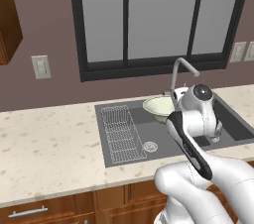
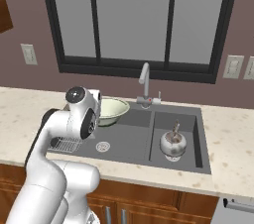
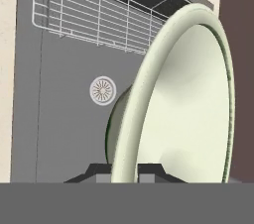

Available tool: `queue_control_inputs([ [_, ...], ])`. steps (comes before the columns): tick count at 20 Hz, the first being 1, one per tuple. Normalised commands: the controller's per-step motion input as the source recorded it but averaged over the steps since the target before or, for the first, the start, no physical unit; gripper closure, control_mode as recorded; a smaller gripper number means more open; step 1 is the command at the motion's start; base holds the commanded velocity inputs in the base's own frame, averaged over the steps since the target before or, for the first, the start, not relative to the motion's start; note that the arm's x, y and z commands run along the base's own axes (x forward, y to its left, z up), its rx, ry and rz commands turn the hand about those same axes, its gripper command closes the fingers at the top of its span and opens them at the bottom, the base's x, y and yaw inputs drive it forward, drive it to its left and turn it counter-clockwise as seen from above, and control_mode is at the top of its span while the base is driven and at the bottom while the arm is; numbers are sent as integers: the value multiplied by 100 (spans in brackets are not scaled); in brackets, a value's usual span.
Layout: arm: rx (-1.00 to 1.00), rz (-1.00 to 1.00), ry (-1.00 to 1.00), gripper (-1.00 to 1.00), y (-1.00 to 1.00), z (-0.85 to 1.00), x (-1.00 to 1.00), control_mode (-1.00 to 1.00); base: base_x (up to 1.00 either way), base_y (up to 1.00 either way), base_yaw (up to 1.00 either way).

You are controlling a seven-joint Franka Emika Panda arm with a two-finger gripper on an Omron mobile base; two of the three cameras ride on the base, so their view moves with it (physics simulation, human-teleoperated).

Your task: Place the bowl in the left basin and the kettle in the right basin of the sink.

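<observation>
Left base view, going left to right for you: wall outlet (image 1: 40, 67) at upper left, pale speckled counter (image 1: 49, 143) across the middle, then the sink (image 1: 106, 161) set into it below the dark-framed window (image 1: 163, 20). White wire rack (image 1: 121, 131) lies at the left of the left basin (image 1: 158, 136), round drain (image 1: 150, 146) just beside it. The bowl (image 1: 158, 106) sits at the back of that basin, partly behind the arm, with the chrome faucet (image 1: 181, 69) just to its right.

Pincer: in the hand view the gripper (image 3: 125, 173) sits at bottom centre, its two dark fingertips (image 3: 94, 172) straddling the bowl's rim, one on each side, touching it. Looks clamped on the rim; the bowl is tilted.

Right base view gives you what the left one hides: the kettle (image 2: 172, 142) stands upright in the right basin (image 2: 191, 124), centre-right of frame, well apart from the bowl. Wood cabinet fronts (image 2: 149, 200) run along the bottom.
</observation>
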Motion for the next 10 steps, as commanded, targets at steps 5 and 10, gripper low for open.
queue_control_inputs([
  [5, 0, 0, 0, 100, 0, -43, 43, -100, 0, 0, 0],
  [10, 0, 0, 0, 100, 0, -44, 43, -100, 0, 0, 0],
])
